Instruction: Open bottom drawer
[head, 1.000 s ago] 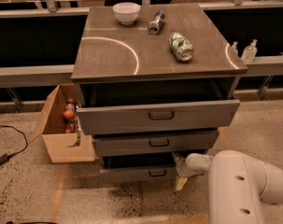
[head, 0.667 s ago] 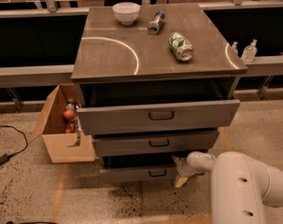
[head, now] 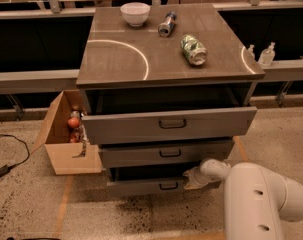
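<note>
The bottom drawer (head: 141, 186) was found partly out, lowest in the cabinet (head: 121, 71). The gripper (head: 193, 178) was set just beside its handle (head: 168, 186); its grasp could not be told. If the handle were not caught, the pull could be lost

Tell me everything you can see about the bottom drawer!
The bottom drawer is grey-brown, and it is the lowest and slimmest of three. It has a small dark bar handle at the centre of its flat front. It looks pulled out a little, with a dark gap above its front. The robot's hand is at its top edge, just right of the handle, and seems to touch it.
</note>
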